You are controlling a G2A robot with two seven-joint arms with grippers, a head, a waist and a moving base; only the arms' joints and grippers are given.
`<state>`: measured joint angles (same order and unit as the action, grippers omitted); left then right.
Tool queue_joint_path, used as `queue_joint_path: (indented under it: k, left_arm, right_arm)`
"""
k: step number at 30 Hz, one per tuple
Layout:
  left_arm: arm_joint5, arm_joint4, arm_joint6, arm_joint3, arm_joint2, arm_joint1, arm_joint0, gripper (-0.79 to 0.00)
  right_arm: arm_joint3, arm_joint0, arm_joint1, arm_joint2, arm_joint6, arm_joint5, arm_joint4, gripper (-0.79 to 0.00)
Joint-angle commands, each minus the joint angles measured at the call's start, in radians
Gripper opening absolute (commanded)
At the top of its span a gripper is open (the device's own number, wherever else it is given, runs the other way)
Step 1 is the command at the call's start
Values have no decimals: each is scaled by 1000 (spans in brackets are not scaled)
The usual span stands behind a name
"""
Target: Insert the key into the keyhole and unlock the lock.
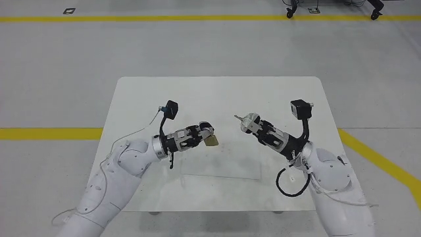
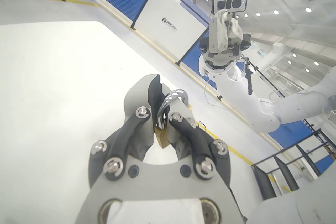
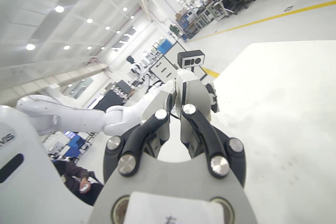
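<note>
Two grippers face off above mid table [image 1: 197, 99]: left gripper [image 1: 205, 134] fingers clamped on brass padlock [image 1: 211, 141], right gripper [image 1: 248, 123] pinched shut on key [image 1: 238, 117], tip aimed left at padlock, slightly apart, prob. lining up w/ keyhole for insertion.

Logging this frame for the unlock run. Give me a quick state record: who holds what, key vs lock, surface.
left jaws: shut on brass padlock with silver shackle, held over the table
right jaws: shut on small silver metal key, which sticks out past the tips
key vs lock: apart, key not inserted
keyhole: cannot tell where it faces
surface: white rectangular table
</note>
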<state>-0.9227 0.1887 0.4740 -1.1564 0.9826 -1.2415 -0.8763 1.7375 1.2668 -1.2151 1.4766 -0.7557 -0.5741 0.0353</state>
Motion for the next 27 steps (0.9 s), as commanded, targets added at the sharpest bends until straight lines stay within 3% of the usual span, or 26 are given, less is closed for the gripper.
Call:
queue_joint_path:
  k: [1,8,10,14,17,21,23,27]
  left_arm:
    - [-1,12,-54,-1,1,0,-2,-785]
    - [-1,12,-54,-1,1,0,-2,-785]
    - [51,-103,-60,-7,-15,-7,-29,-785]
    - [317,-654,157,24,-40,-23,-18,-785]
    - [527,-959,349,95,-18,-31,21,-785]
    - [716,-1120,480,185,-12,-44,82,-785]
    - [784,-1183,487,225,-12,-54,103,-785]
    - [822,-1175,543,277,-34,-68,147,-785]
  right_arm:
    - [-1,0,0,-1,-1,0,-3,-785]
    - [-1,0,0,-1,-1,0,-3,-785]
    - [-1,0,0,-1,-1,0,-3,-785]
    - [41,12,2,3,45,11,86,-785]
    - [78,30,7,15,55,0,107,-785]
    - [115,48,14,26,45,-7,148,-785]
    - [122,53,17,29,45,0,162,-785]
    - [128,50,19,20,61,38,205,-785]
